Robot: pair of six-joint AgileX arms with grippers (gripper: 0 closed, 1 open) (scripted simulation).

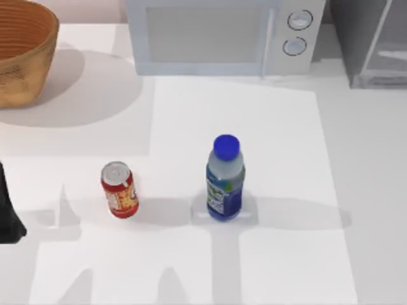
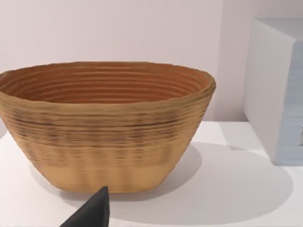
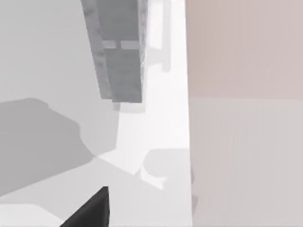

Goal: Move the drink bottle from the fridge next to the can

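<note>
The drink bottle stands upright on the white surface, near the middle of the top view, blue cap up and blue-green label facing the camera. The can stands to its left, apart from it, with a clear strip of surface between the two. Neither is touched by any fingers.

The fridge sits at the back right corner, only partly in frame, its pale-framed door to the front; the right wrist view looks along its grey side. A white microwave with two round knobs stands at the back centre, and a woven basket rests at the back left.

The left arm is a dark shape at the left edge of the top view, well apart from the can. Its wrist camera faces the basket, with one dark fingertip at the bottom of that picture. A similar dark fingertip shows in the right wrist view. Whether either set of fingers is released or clenched cannot be told.
</note>
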